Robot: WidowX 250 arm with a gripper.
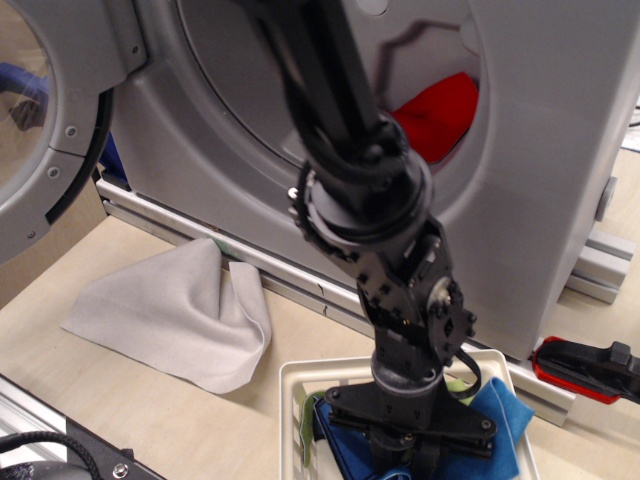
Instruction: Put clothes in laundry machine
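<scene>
The laundry machine (560, 150) is a large light-grey box filling the back, and its round door (50, 110) hangs open at the left. A red cloth (440, 110) lies inside the drum opening. A bright blue cloth (500, 425) lies bunched in the white basket (290, 395) at the bottom, with a light green edge (306, 432) beside it. My gripper (405, 458) points straight down into the basket and presses into the blue cloth. Its fingertips are buried in the cloth and cut off by the frame edge.
A light grey cloth (170, 315) lies flat on the wooden table in front of the machine. A red and black object (590, 368) lies at the right by the machine's base. An aluminium rail (40, 420) runs along the bottom left.
</scene>
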